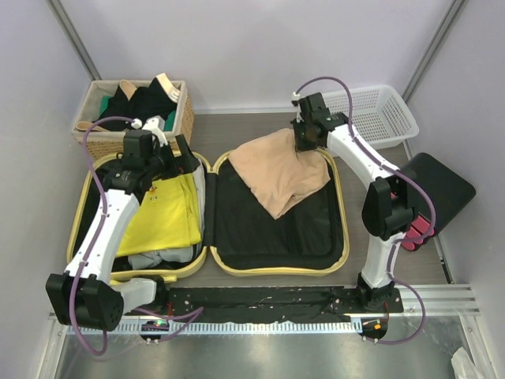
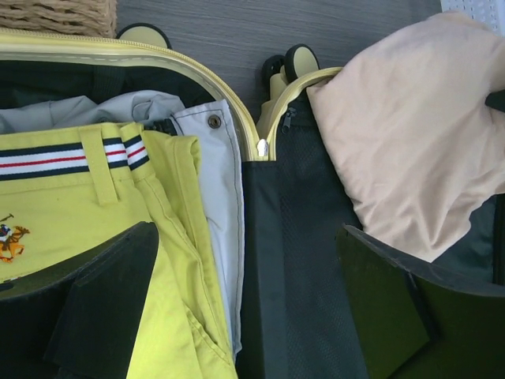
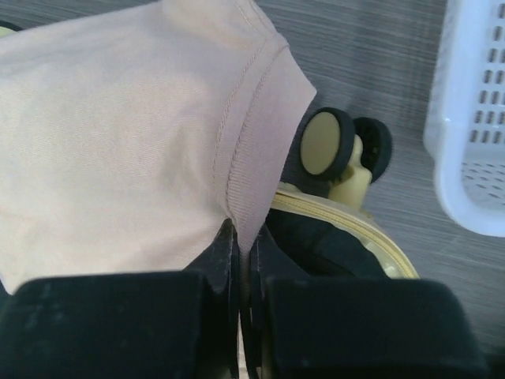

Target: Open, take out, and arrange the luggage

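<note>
The luggage [image 1: 276,271] lies open and flat on the counter [image 1: 237,126] just beyond the arm bases, its two halves side by side with the hinge running near to far between them. The left half is packed: yellow trousers [image 1: 167,213] lie on top, with a grey cloth [image 2: 221,181] folded under them along the hinge side. The right half shows black lining at its near end, and a beige cloth [image 1: 280,174] lies over its far end.

The left gripper [image 1: 170,162] hangs over the far part of the left half, close to the hinge. Its jaws stand wide apart with nothing between them: one finger is above the trousers and the other above the lining of the right half.

The right gripper [image 3: 239,237] is at the far edge of the right half, just inside the yellow rim. Its jaws are pressed together on a fold of the beige cloth at a seam. Past the rim, the wheels [image 3: 327,142] stick out over the counter.

Beyond the left half stands a wicker basket [image 1: 181,118] of dark clothes. A white basket [image 1: 379,114] sits beyond the right half, near the wheels but apart from them. A black box [image 1: 442,185] stands to the right, beside the right arm.
</note>
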Available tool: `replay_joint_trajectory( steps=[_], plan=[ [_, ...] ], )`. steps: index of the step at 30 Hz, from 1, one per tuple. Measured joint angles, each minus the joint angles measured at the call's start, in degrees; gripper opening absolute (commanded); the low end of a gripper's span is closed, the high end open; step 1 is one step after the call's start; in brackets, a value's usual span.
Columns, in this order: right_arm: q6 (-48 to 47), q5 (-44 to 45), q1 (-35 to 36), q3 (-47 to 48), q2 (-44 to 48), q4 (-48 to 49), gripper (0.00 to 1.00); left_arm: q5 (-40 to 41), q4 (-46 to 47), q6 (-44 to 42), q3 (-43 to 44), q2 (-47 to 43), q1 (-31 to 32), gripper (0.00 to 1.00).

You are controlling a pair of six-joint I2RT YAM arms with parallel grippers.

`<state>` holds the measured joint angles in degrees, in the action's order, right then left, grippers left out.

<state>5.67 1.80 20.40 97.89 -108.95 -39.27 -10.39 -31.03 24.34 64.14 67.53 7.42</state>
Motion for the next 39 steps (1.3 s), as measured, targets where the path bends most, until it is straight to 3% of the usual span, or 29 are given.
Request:
replay_joint_trajectory(
  steps=[9, 18, 28, 39],
  plan=[
    [-4.2, 8.2, -3.1, 16.5, -9.6, -8.0, 0.01, 0.6, -1.1, -1.8, 1.4, 1.4, -0.4, 1.0],
    [-5.9, 10.6, -10.0, 28.7, -18.5, -9.0, 0.01, 4.0, -3.1, -4.9, 3.7, 2.8, -0.7, 1.0],
    [-7.4, 7.3, -18.0, 37.0, -24.0, -7.0, 0.01, 8.1, -3.8, -6.9, 4.1, 4.1, -0.9, 1.0],
    [-7.0, 3.1, -20.7, 37.4, -24.2, -2.3, 0.01, 10.1, -3.8, -8.1, 2.5, 5.9, -0.9, 1.0]
  ],
)
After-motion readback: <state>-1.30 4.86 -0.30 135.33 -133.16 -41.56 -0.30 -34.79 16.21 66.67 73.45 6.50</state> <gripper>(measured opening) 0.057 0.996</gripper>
